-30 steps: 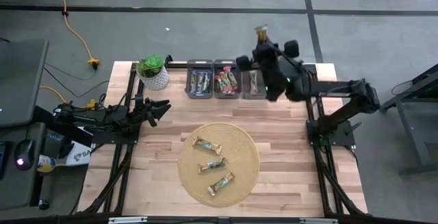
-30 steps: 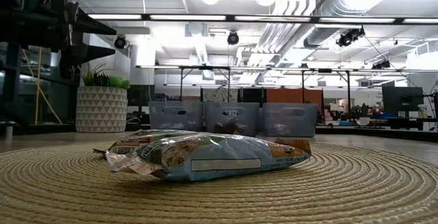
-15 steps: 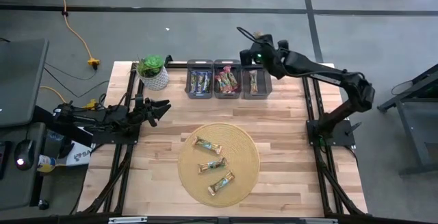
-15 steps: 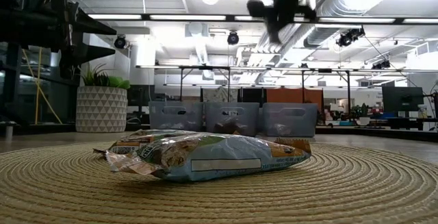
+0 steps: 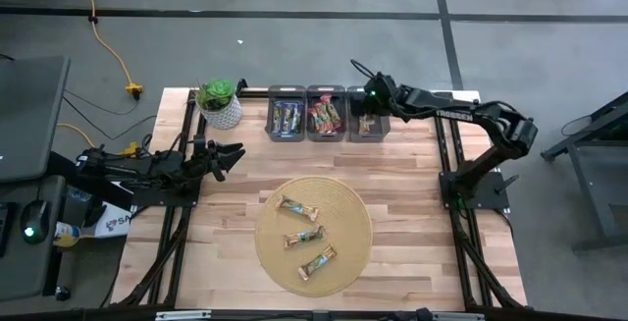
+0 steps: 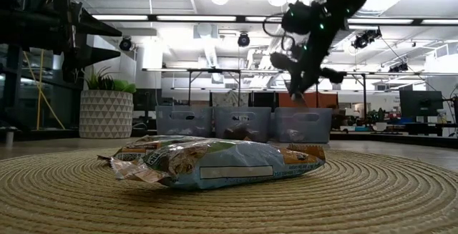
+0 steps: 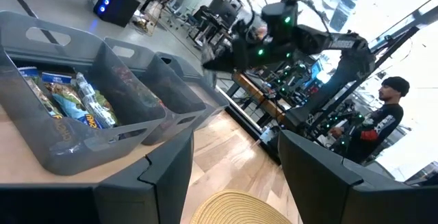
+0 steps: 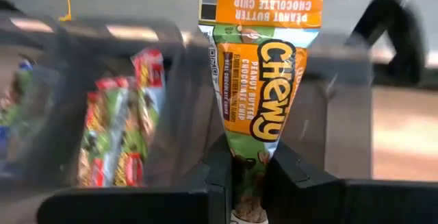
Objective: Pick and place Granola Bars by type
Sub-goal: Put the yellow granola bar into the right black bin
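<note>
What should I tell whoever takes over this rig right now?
Right gripper: shut on a Chewy bar, above the right bin.
Left gripper: open, parked at the table's left edge.
Done: bars lie in all three bins, blue ones in the left bin, red ones in the middle bin.
Left: drop the held bar, then sort three bars on the mat.

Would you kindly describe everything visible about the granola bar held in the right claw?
The granola bar wears a shiny wrapper, orange and green, printed "CHEWY" and "Peanut Butter Chocolate Chip", with a crimped end. It stands on end, its other end pinched between the fingers of the right claw. The claw holds it over the rightmost grey bin at the table's back edge, touching nothing else.
</note>
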{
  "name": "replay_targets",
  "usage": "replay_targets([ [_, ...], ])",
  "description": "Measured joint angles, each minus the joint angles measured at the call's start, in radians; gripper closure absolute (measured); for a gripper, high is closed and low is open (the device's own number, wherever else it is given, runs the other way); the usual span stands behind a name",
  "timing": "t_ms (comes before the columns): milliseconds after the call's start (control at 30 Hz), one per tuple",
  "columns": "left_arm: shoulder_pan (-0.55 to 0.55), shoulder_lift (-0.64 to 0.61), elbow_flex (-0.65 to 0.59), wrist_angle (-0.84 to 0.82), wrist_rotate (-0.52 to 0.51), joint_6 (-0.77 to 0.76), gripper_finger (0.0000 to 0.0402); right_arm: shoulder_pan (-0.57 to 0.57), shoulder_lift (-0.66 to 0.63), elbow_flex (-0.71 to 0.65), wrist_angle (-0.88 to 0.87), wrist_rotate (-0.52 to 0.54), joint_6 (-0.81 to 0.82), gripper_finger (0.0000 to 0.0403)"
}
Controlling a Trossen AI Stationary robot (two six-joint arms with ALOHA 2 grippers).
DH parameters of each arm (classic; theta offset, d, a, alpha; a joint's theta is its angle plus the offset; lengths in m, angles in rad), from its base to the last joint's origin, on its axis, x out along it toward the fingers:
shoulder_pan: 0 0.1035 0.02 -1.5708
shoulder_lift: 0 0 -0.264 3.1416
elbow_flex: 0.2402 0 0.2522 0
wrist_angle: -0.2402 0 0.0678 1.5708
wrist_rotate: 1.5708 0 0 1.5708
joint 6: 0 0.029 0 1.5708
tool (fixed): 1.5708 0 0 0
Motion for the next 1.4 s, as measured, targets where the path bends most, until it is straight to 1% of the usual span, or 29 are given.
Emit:
replay_targets([
  [133, 0.000, 0.000, 0.000, 0.000, 0.000, 0.000, 0.0190, -0.005, 0.000, -0.068, 0.053, -0.036, 0.008, 0.0363],
  [200, 0.000, 0.000, 0.000, 0.000, 0.000, 0.000, 0.0190, -0.005, 0.000, -0.093, 0.047, -0.037, 0.006, 0.0363],
  [433, 0.000, 0.000, 0.000, 0.000, 0.000, 0.000, 0.0190, -0.010, 0.000, -0.140, 0.060, -0.060, -0.053, 0.0364],
  [600, 0.000, 0.000, 0.000, 0.000, 0.000, 0.000, 0.0190, -0.013, 0.000, -0.142, 0.040, -0.059, -0.080, 0.0362],
  [967, 0.000, 0.000, 0.000, 0.000, 0.000, 0.000, 0.0190, -0.027, 0.000, -0.142, 0.039, -0.060, -0.073, 0.0335],
  [1300, 0.000, 0.000, 0.000, 0.000, 0.000, 0.000, 0.0190, -0.027, 0.000, -0.142, 0.042, -0.057, -0.073, 0.0334],
  [1400, 0.000, 0.000, 0.000, 0.000, 0.000, 0.000, 0.0190, -0.027, 0.000, -0.142, 0.069, -0.071, -0.087, 0.0334],
])
